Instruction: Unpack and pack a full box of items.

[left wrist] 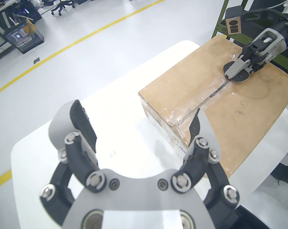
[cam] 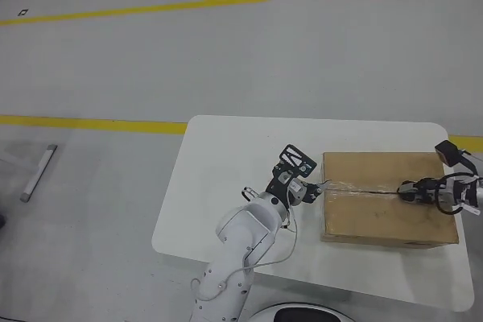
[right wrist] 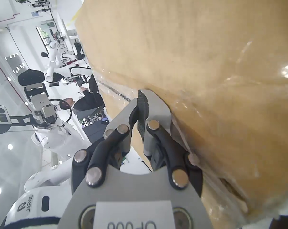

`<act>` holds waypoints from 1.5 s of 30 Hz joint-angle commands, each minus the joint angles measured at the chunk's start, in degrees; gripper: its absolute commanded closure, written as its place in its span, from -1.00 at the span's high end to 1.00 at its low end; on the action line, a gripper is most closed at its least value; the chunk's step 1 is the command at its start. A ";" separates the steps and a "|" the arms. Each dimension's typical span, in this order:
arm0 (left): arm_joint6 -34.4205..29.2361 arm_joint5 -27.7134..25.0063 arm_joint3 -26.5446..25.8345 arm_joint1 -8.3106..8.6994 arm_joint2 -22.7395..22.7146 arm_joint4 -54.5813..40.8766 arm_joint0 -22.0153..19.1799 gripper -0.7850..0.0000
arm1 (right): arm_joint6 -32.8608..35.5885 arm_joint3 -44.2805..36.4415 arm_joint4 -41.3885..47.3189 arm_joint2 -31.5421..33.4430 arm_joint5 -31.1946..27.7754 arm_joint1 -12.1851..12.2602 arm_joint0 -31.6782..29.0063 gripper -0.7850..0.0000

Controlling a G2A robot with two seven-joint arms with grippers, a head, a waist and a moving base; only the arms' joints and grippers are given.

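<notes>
Box [cam: 386,209] [left wrist: 182,84] [right wrist: 194,36] sits closed on the right part of the white table [cam: 225,161] [left wrist: 115,144], flaps down, with clear tape [cam: 362,191] [left wrist: 206,98] along the centre seam and wrapping down over the end face. The tape looks wrinkled and partly lifted at the end nearer the left arm. Left gripper [cam: 310,191] [left wrist: 136,109] is at that end of the box, level with the seam and spread wide. One finger [left wrist: 196,122] is just above the top edge of the box right where the tape folds over. The other finger [left wrist: 83,122] hangs over bare table, off the box. Nothing is gripped, so the box end is beside the open gap rather than inside it. Right gripper [cam: 408,191] [left wrist: 237,72] [right wrist: 142,98] is at the opposite end of the seam, on top of the box. Its fingers are pinched together with the tips down on the taped seam line. Can't tell whether they've caught any tape between them. The two grippers sit on the same seam line, well apart, with most of the lid between them. Some handwriting shows on the near lid flap [left wrist: 239,110], beside the seam.
</notes>
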 commanded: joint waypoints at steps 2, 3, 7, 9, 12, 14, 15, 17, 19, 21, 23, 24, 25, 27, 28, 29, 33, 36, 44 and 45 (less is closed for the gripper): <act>0.00 0.00 0.00 0.00 0.00 0.00 0.00 1.00 | 0.91 0.84 0.35 1.03 0.04 0.19 -0.07 -1.00; 0.00 0.00 0.00 0.00 0.00 0.00 0.00 1.00 | 0.81 0.98 0.03 1.34 0.21 0.26 -0.19 -1.00; 0.00 0.00 0.00 0.00 0.00 0.00 0.00 1.00 | 0.76 1.91 0.00 2.79 0.98 0.52 -0.72 -1.00; 0.00 0.00 0.00 0.00 0.00 0.00 0.00 1.00 | 0.62 2.56 0.46 3.97 1.10 0.69 -1.04 -1.00; 0.00 0.00 0.00 0.00 0.00 0.00 0.00 1.00 | -0.03 3.65 3.68 7.24 -0.23 0.95 -1.87 -1.00; 0.00 0.00 0.00 0.00 0.00 0.00 0.00 1.00 | -0.73 4.01 6.32 10.56 -1.53 1.23 -3.38 -1.00; 0.00 0.00 0.00 0.00 0.00 0.00 0.00 1.00 | -1.41 4.08 7.19 12.34 -1.85 1.40 -4.34 -1.00; 0.00 0.00 0.00 0.00 0.00 0.00 0.00 1.00 | -3.49 4.33 9.46 16.08 -2.62 1.61 -6.67 -1.00; 0.00 0.00 0.00 0.00 0.00 0.00 0.00 1.00 | -6.82 5.17 11.77 19.43 -2.75 1.62 -9.45 -1.00; 0.00 0.00 0.00 0.00 0.00 0.00 0.00 1.00 | -10.23 5.67 13.45 21.51 -2.07 1.43 -12.38 -1.00; 0.00 0.00 0.00 0.00 0.00 0.00 0.00 1.00 | -13.95 6.24 13.25 22.36 -1.60 1.19 -15.00 -1.00; 0.00 0.00 0.00 0.00 0.00 0.00 0.00 1.00 | -16.33 6.19 12.10 22.07 -0.88 1.04 -16.20 -1.00; 0.00 0.00 0.00 0.00 0.00 0.00 0.00 1.00 | -18.02 5.74 12.03 21.59 -0.30 0.82 -17.04 -1.00; 0.00 0.00 0.00 0.00 0.00 0.00 0.00 1.00 | -18.30 5.23 13.63 19.43 0.91 0.19 -18.23 -1.00; 0.00 0.00 0.00 0.00 0.00 0.00 0.00 1.00 | -18.39 5.15 13.89 18.36 0.96 -0.06 -18.24 -1.00; 0.00 0.00 0.00 0.00 0.00 0.00 0.00 1.00 | -18.45 4.97 13.32 16.74 1.22 -0.32 -18.17 -1.00; 0.00 0.00 0.00 0.00 0.00 0.00 0.00 1.00 | -18.31 4.08 12.16 11.62 0.83 -1.26 -16.12 -1.00; 0.00 0.00 0.00 0.00 0.00 0.00 0.00 1.00 | -17.63 4.02 12.16 8.97 0.36 -1.86 -14.23 -1.00; 0.00 0.00 0.00 0.00 0.00 0.00 0.00 1.00 | -15.53 4.08 11.52 3.10 -0.27 -3.29 -9.70 -1.00; 0.00 0.00 0.00 0.00 0.00 0.00 0.00 1.00 | -15.40 3.89 11.53 2.41 -0.33 -3.48 -9.22 -1.00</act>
